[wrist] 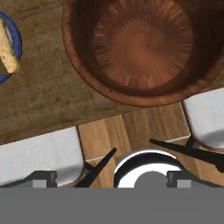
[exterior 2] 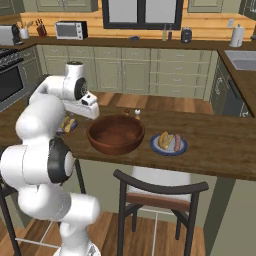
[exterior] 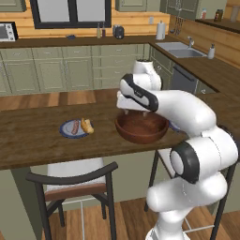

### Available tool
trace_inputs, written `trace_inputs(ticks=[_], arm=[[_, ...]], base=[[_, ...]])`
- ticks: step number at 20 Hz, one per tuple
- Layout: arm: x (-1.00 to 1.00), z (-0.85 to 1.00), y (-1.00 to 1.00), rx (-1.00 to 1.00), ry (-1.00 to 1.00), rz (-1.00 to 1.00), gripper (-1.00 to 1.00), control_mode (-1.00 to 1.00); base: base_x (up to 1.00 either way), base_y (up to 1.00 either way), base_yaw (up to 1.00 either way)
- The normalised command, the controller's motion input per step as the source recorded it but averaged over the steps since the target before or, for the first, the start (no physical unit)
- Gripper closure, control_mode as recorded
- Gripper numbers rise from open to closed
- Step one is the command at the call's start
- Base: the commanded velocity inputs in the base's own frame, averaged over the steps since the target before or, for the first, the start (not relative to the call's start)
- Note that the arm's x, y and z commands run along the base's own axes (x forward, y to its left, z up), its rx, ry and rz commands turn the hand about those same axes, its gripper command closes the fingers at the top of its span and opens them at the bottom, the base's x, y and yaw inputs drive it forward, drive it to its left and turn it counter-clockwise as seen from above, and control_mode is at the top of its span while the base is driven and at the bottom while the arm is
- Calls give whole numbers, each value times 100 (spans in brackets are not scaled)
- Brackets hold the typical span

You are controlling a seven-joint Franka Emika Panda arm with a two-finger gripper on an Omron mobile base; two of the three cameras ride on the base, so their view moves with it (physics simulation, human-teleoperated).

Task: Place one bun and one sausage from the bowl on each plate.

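The claw (wrist: pixel 109 177) is wide open and holds nothing. Just under it sits the bowl (wrist: pixel 144 52) on the surface (wrist: pixel 39 109). A plate (wrist: pixel 13 43) with a bun (wrist: pixel 8 50) lies to one side.

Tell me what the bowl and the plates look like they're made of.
The bowl looks like turned wood: dark reddish-brown, radial grain streaks inside, soft satin sheen. The plates look like glazed ceramic, though that is less sure: flat blue-grey with a darker rim, smooth and uniform. The counter shows wood grain too.
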Motion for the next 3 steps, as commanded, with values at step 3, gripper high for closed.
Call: trace_inputs(ticks=[3], arm=[[-66, 45, -89, 0, 0, 14, -100, -100]], base=[[0, 0, 0]])
